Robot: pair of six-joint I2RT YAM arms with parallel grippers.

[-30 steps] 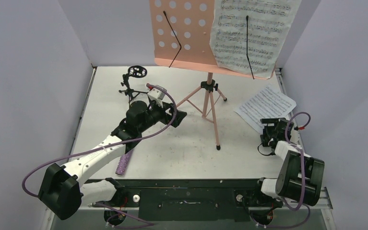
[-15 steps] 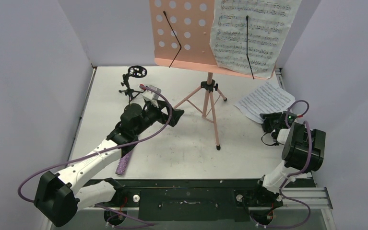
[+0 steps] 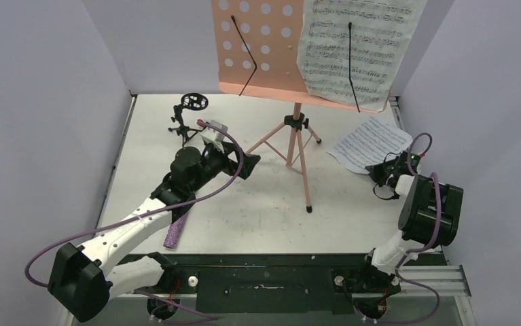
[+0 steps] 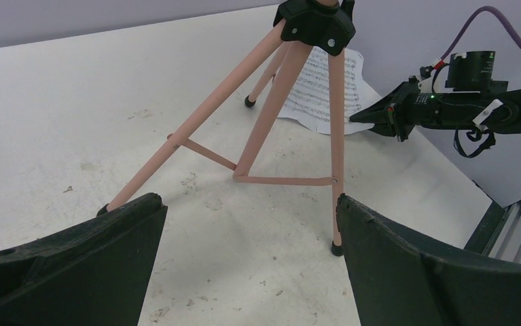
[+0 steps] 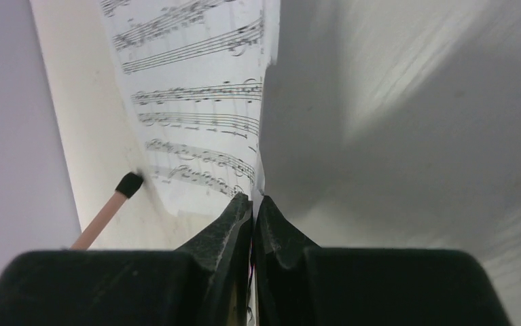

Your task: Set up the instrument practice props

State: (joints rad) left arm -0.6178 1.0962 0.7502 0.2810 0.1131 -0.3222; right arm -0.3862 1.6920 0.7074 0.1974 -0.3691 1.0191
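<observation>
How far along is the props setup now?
Done: the pink music stand is upright with one sheet-music page on it. In hand: the right gripper pinches the edge of the second page. To do: the purple microphone lies on the table; the mic stand holds nothing.

high rear overview; low wrist close-ups, pink stand (image 3: pixel 264 88) in all

The right gripper (image 5: pixel 253 204) has its two dark fingers pressed together on the near corner of a white sheet-music page (image 5: pixel 196 102), with no gap showing between the tips. The page runs away from the fingers, its printed staves legible. Left of it, a pink stand leg (image 5: pixel 98 223) ends in a black foot (image 5: pixel 130 184) just beside the page's edge. The right side is a blurred, shadowed grey surface (image 5: pixel 414 122) that cannot be identified.
</observation>
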